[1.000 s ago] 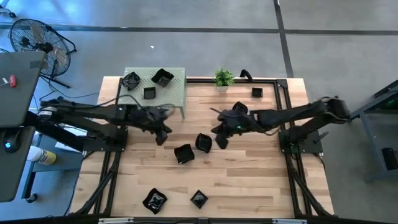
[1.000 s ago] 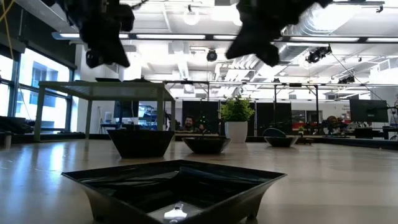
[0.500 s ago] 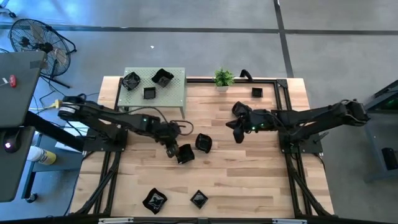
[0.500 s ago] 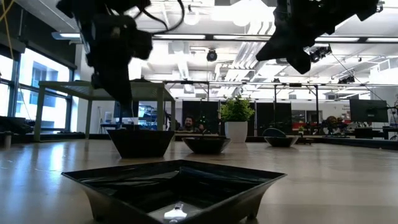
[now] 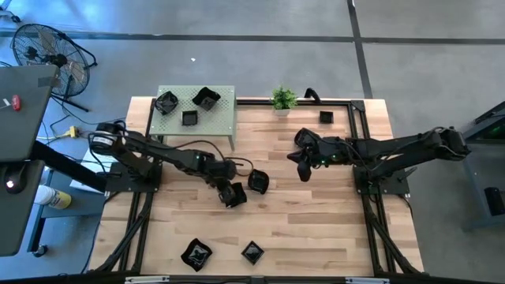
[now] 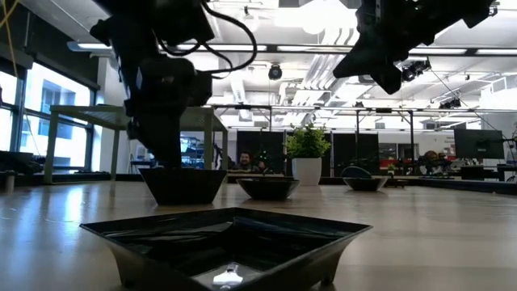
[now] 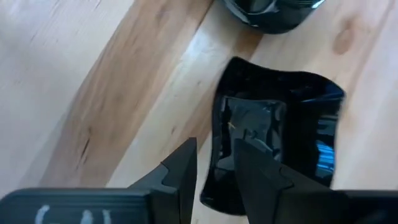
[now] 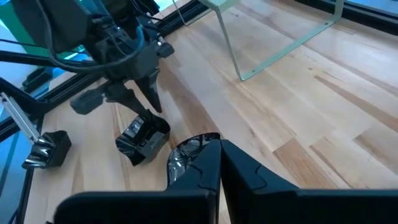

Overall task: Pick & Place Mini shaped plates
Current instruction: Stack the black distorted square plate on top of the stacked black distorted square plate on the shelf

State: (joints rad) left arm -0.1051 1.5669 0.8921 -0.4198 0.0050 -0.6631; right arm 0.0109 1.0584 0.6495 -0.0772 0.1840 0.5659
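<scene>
Several small glossy black mini shaped plates are in view. A square plate (image 5: pixel 233 196) lies on the wooden table near its middle, beside a round one (image 5: pixel 258 181). My left gripper (image 7: pixel 214 146) is open and points down at the square plate (image 7: pixel 280 137), one finger outside its wall and one over its inside. My right gripper (image 5: pixel 302 172) hangs shut and empty in the air toward the table's right side. Three more plates sit on the green stand (image 5: pixel 217 118). My left gripper comes from above at the square plate's side wall (image 7: pixel 217 124), which lies in the gap between its fingers. I cannot tell whether either finger touches the wall. The plate rests flat on the table.
Two more plates (image 5: pixel 196 254) (image 5: pixel 252 252) lie near the table's front edge, and two (image 5: pixel 326 117) (image 5: pixel 304 138) at the far right. A potted plant (image 5: pixel 283 99) stands at the far edge. The stand's legs reach the table beside my left arm.
My left gripper has gone from beside the stand toward the table's near edge and down, tipping steeper, and now stands over the square plate. My right gripper has drawn back from the round plate toward the table's right edge, then kept still. No plate has moved.
</scene>
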